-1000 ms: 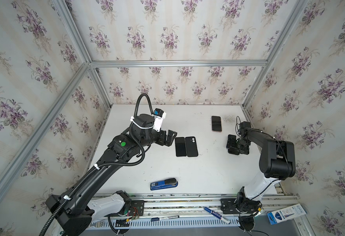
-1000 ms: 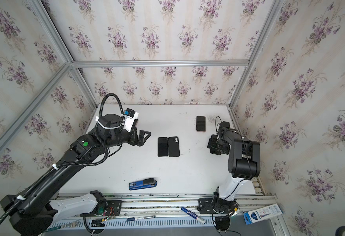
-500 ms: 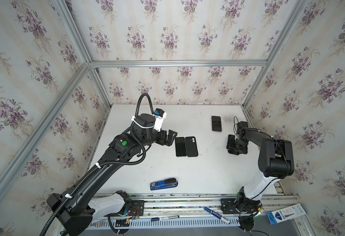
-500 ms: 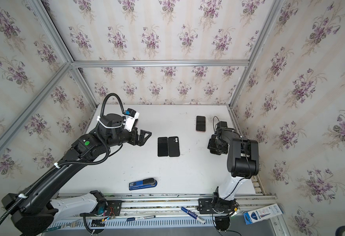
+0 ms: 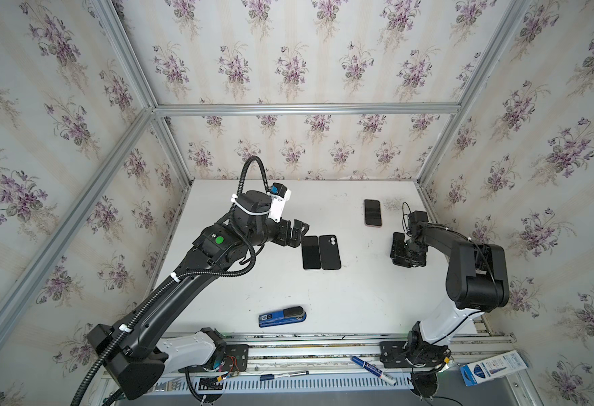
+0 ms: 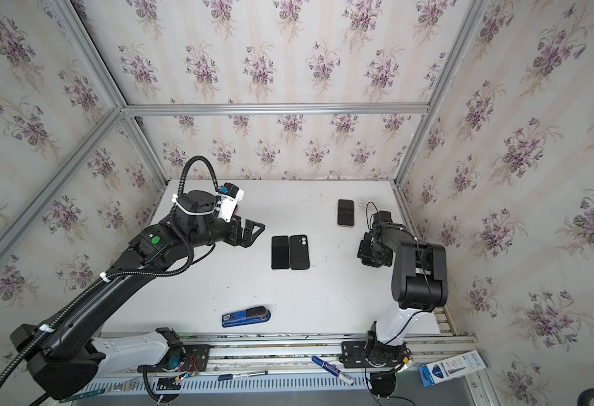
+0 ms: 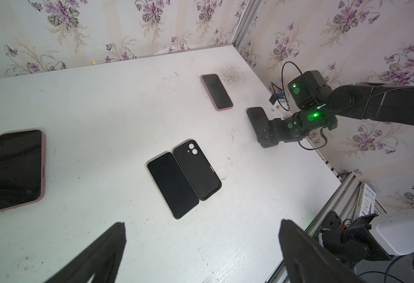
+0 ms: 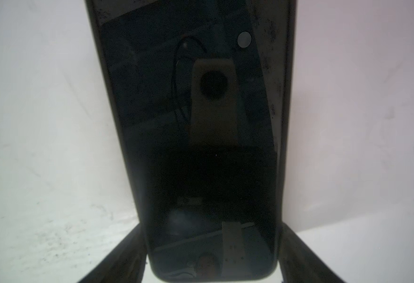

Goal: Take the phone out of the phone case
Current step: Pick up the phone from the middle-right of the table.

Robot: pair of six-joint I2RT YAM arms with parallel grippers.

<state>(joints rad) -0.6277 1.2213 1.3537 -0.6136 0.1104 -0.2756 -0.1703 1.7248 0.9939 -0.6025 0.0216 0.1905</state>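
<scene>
R gripper (image 5: 407, 253) nipped shut on cased phone (image 8: 201, 147), bench's (image 5: 359, 298) right edge.
Grasp step; L gripper (image 7: 202, 224) stood wide apart, prob. needed next for the peel.

- Both top views are brightly and evenly lit; only faint, soft shadows are cast on the white table (image 5: 359, 298).
- Slight wide-angle stretching is seen towards their corners.
- The left wrist view is bright and sharp, but the nearby left gripper (image 7: 202, 223) is blurred.
- The right wrist view is dim and soft; the camera is mirrored in the glossy phone (image 8: 201, 171).
</scene>
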